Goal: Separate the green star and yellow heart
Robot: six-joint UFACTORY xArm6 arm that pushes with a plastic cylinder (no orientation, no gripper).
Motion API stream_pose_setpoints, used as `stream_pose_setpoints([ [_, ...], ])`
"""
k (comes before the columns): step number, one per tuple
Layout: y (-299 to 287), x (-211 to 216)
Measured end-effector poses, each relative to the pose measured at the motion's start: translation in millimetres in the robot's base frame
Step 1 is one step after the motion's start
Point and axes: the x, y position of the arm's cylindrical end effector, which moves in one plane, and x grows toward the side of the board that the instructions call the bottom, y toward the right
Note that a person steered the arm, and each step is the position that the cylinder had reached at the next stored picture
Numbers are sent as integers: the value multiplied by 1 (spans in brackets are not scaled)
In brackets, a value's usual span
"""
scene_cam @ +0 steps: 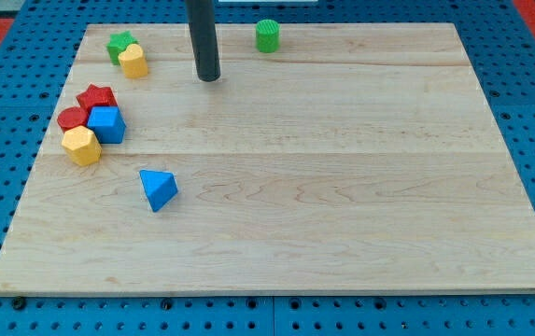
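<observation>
My tip [209, 78] stands right of the touching green star [119, 44] and yellow heart [133, 62], apart from both

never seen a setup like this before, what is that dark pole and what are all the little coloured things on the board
The dark pole is the end of a robot arm; my tip slides on the wooden board and pushes blocks. It holds nothing. There is one camera view, looking down at the board. At the view's top left, the green star touches the yellow heart; my tip stands apart, to their right. Further right is a green cylinder. On the left cluster a red star, red cylinder, blue cube and yellow hexagon block. A blue triangular block sits alone.
</observation>
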Motion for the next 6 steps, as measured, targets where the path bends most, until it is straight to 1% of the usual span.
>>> stream_pose_setpoints([
  [1, -31, 8],
  [2, -128, 7],
  [3, -166, -28],
  [5, 9, -18],
  [6, 72, -35],
])
